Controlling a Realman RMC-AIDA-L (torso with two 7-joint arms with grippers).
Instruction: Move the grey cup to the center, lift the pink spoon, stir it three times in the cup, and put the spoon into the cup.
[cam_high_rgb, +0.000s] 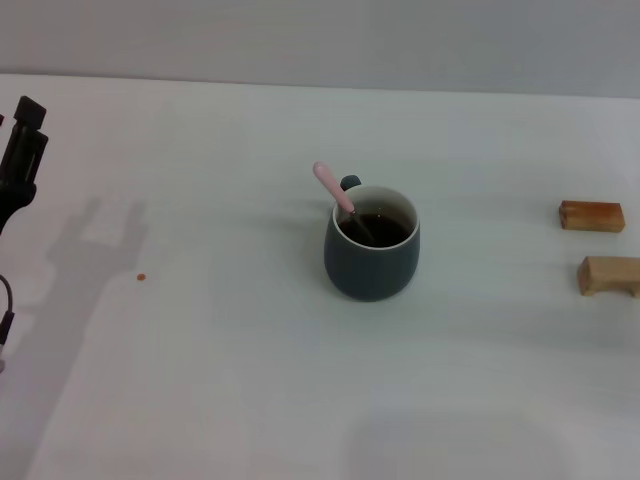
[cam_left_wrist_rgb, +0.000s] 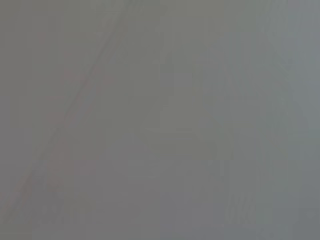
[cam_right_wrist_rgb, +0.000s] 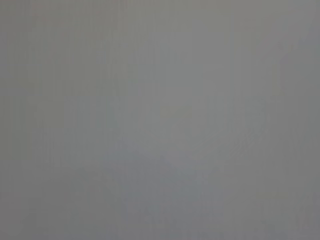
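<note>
Task is being judged finished, pink spoon (cam_high_rgb: 330, 187) being held inside grey cup (cam_high_rgb: 372, 256) mid-table (cam_high_rgb: 250, 380), no further move needed; left gripper (cam_high_rgb: 24, 135) being parked at left edge, part open.

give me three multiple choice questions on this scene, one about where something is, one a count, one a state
1. Where is the pink spoon?
A. flat on the table
B. standing in the grey cup
C. on a wooden block

2. How many wooden blocks lie at the table's right edge?
A. one
B. two
C. four

3. What is the cup's state?
A. upright, dark liquid inside
B. tipped over
C. upright, empty

Answers:
1 B, its handle leans out over the rim.
2 B, one wooden block and a second wooden block nearer the camera.
3 A, brown liquid shows inside.

The left gripper is at the far left.
</note>
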